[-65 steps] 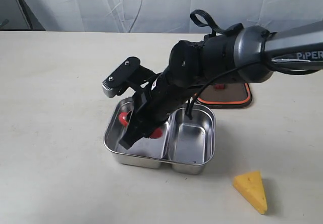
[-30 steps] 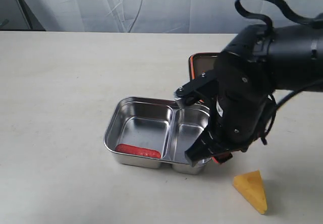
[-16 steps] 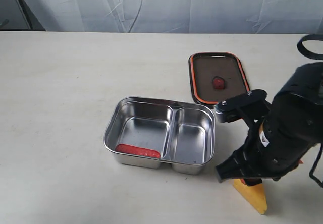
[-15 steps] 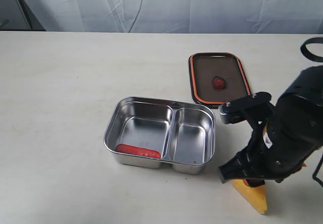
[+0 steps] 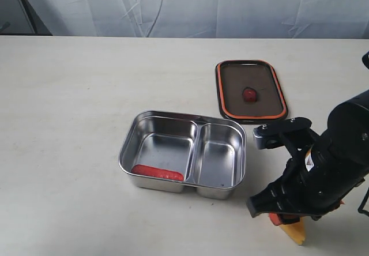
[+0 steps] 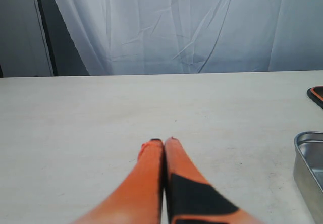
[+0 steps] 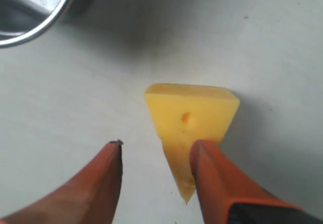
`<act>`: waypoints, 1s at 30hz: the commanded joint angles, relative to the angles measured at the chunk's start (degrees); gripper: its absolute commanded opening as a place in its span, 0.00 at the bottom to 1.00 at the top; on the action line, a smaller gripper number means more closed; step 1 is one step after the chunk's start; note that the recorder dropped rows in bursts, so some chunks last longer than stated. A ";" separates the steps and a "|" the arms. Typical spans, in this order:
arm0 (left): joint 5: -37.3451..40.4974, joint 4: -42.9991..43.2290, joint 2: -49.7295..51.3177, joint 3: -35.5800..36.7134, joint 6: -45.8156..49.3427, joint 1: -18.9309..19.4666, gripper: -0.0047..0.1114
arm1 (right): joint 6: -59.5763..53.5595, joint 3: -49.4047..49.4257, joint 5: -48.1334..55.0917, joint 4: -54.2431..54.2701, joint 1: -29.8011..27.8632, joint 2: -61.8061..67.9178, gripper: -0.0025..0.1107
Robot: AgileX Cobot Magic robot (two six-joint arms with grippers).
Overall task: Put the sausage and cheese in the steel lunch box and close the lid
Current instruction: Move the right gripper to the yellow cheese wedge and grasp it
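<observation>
The steel lunch box (image 5: 128,150) stands open mid-table. The red sausage (image 5: 157,173) lies in its left compartment, along the near wall; the right compartment holds nothing. Behind it to the right the dark lid (image 5: 265,86) lies flat on the table. The yellow cheese (image 7: 194,114) lies on the table to the right of the box, mostly hidden under my right arm (image 5: 331,166) in the exterior view. My right gripper (image 7: 158,144) is open and low over the cheese, one finger (image 7: 212,168) over the wedge's narrow end. My left gripper (image 6: 164,142) is shut and holds nothing.
A white curtain (image 5: 184,5) hangs behind the beige table. In the left wrist view the lunch box corner (image 6: 309,151) and a bit of the lid's rim (image 6: 317,93) show at the edge. The box rim (image 7: 43,24) is near the cheese.
My right gripper let the sausage go in the left compartment, swung right out of the box and came down over the cheese with its jaws open.
</observation>
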 commanded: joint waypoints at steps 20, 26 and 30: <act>-0.67 -0.37 -0.37 0.30 0.00 0.01 0.04 | -0.14 0.06 2.90 -3.71 -0.25 -0.35 0.61; -0.67 -0.37 -0.37 0.30 0.00 0.01 0.04 | -0.41 0.06 1.06 -3.58 -0.25 -0.24 0.65; -0.67 -0.37 -0.37 0.30 0.00 0.01 0.04 | -0.41 0.06 -1.39 -3.69 -0.25 1.16 0.65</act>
